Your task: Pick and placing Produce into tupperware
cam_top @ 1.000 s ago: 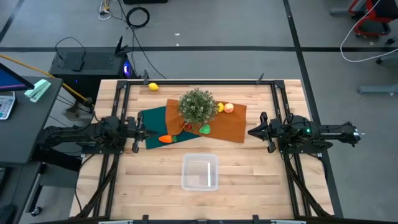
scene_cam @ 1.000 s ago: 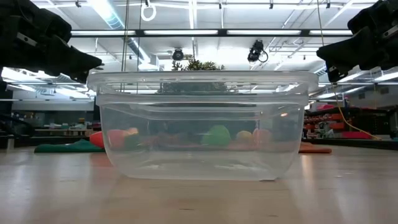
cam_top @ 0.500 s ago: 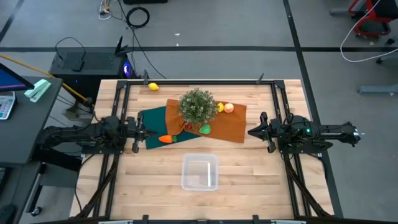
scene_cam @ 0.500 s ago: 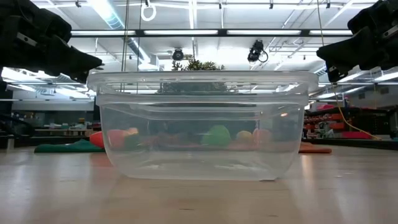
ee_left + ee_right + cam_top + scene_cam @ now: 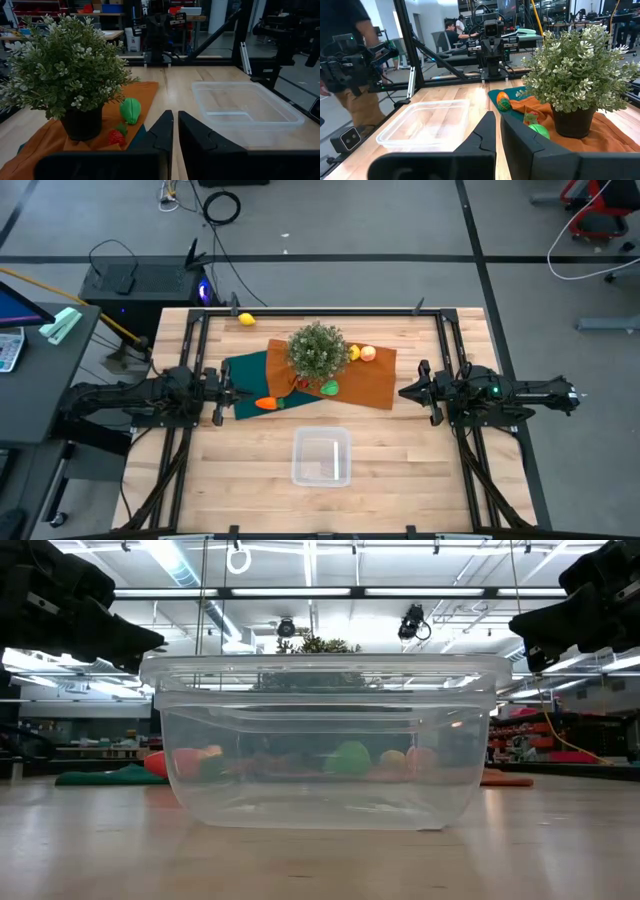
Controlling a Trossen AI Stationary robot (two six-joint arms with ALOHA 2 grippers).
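Note:
The clear tupperware (image 5: 321,457) stands near the table's near edge, with nothing in it; it fills the low view (image 5: 320,740). The orange carrot (image 5: 267,403) lies on a green cloth. The green piece (image 5: 329,388), a yellow piece (image 5: 353,352) and the peach fruit (image 5: 368,353) lie on an orange cloth. A second yellow lemon (image 5: 246,319) rests by the far edge. My left gripper (image 5: 228,395) hovers shut left of the carrot. My right gripper (image 5: 405,392) hovers shut right of the orange cloth.
A bushy potted plant (image 5: 318,350) stands on the cloths among the produce. A small red piece (image 5: 116,137) lies beside its pot. A black frame runs along the table's left, right and far edges. Bare wood lies on both sides of the tupperware. A person (image 5: 350,60) stands beyond the table.

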